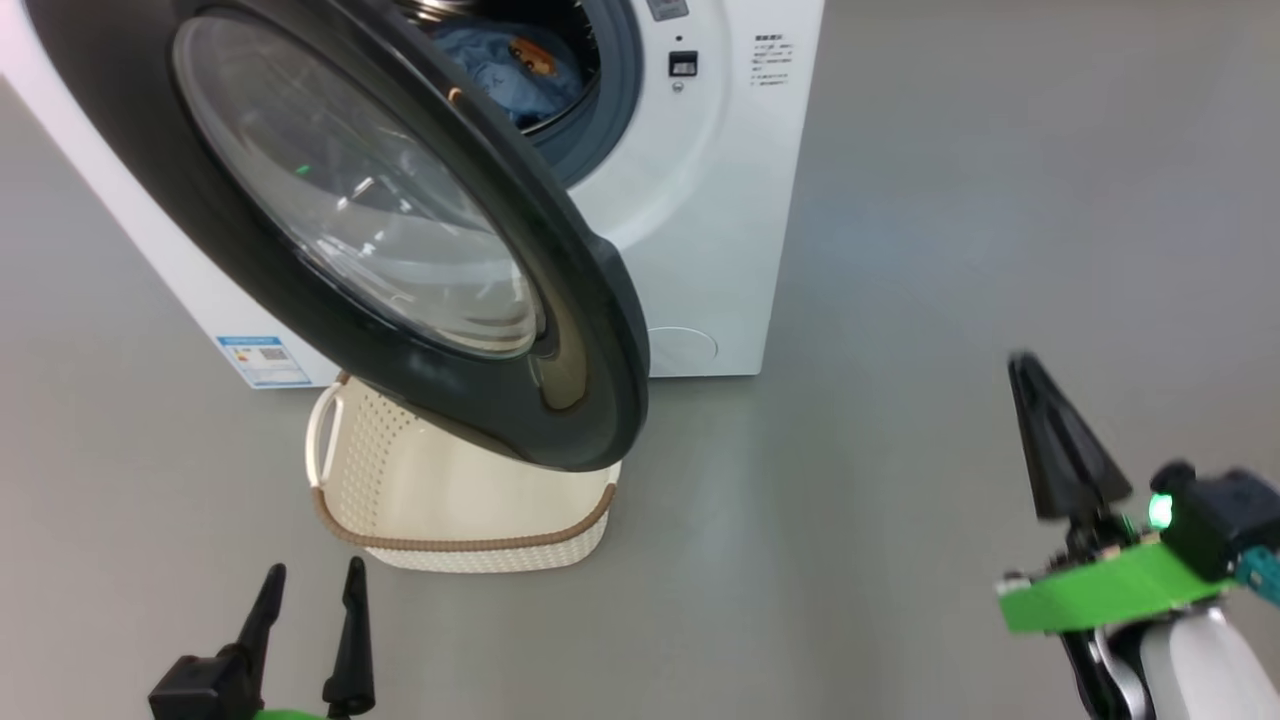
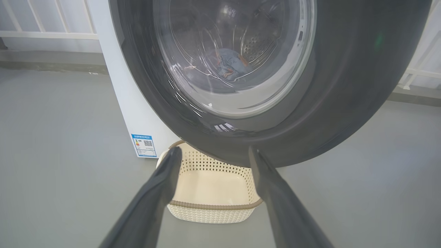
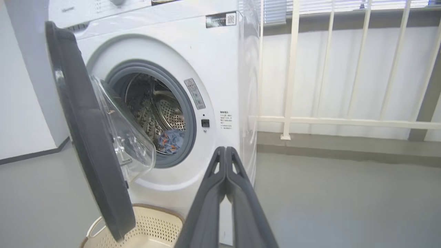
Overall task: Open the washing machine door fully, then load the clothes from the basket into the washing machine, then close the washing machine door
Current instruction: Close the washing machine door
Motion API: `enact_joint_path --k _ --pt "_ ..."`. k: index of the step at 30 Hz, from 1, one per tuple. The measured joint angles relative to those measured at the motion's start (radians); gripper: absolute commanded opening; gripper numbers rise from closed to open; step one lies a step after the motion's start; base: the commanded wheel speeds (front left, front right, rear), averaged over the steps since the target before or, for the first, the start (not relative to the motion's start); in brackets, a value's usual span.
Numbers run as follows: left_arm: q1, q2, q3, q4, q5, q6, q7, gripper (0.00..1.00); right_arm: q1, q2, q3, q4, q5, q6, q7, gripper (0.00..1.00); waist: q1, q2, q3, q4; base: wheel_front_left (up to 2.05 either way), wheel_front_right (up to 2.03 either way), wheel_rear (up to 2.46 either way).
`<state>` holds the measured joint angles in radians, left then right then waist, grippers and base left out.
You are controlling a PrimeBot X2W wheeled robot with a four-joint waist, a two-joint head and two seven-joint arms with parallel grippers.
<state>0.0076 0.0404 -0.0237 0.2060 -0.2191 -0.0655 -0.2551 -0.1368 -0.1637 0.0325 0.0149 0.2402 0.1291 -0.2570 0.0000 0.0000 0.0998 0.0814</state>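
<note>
The white washing machine point(image 1: 700, 200) point(image 3: 220, 69) stands with its black-rimmed glass door point(image 1: 400, 230) point(image 2: 344, 86) point(image 3: 89, 137) swung wide open. Light-blue clothes point(image 1: 510, 65) point(image 3: 170, 140) with orange print lie inside the steel drum, also seen through the glass point(image 2: 227, 65). The cream basket point(image 1: 450, 500) point(image 2: 210, 186) point(image 3: 148, 227) sits on the floor below the door, and its visible bottom is bare. My left gripper point(image 1: 310, 580) point(image 2: 213, 153) is open, in front of the basket. My right gripper point(image 1: 1030, 375) point(image 3: 225, 150) is shut on nothing, well to the right of the machine.
Grey floor point(image 1: 950, 250) spreads around the machine. A white railing point(image 3: 344, 120) and wall run behind on the right. A blue label sticker point(image 1: 262, 360) point(image 2: 144, 144) marks the machine's lower side.
</note>
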Motion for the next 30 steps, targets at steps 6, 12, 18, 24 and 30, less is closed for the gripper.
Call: enact_joint_path --k 6,12,18,24,30 --pt "-0.003 0.000 -0.026 0.000 -0.022 0.010 0.000 1.00 -0.126 -0.010 0.103 -0.090 0.001 0.000 0.000 0.00 0.0000 0.0000 0.004 0.035 0.00 0.00 0.00" --pt "-0.006 0.000 -0.056 0.000 -0.049 0.018 0.000 1.00 -0.242 -0.007 0.243 -0.144 0.002 0.000 0.000 0.00 0.0000 0.0000 0.008 0.085 0.00 0.00 0.00" --pt "-0.016 0.000 -0.093 -0.001 -0.063 0.026 0.000 1.00 -0.281 0.000 0.378 -0.110 0.014 0.000 0.000 0.00 0.0000 0.0000 0.013 0.148 0.00 0.00 0.00" --pt "-0.032 0.000 -0.119 -0.019 -0.091 0.044 0.000 1.00 -0.281 0.000 0.415 -0.013 0.020 0.000 0.000 0.00 0.0000 0.0000 0.028 0.212 0.00 0.00 0.00" --pt "-0.038 0.000 -0.160 -0.029 -0.105 0.053 0.000 1.00 -0.281 -0.007 0.410 0.066 0.026 0.000 0.000 0.00 0.0000 0.0000 0.066 0.260 0.00 0.00 0.00"
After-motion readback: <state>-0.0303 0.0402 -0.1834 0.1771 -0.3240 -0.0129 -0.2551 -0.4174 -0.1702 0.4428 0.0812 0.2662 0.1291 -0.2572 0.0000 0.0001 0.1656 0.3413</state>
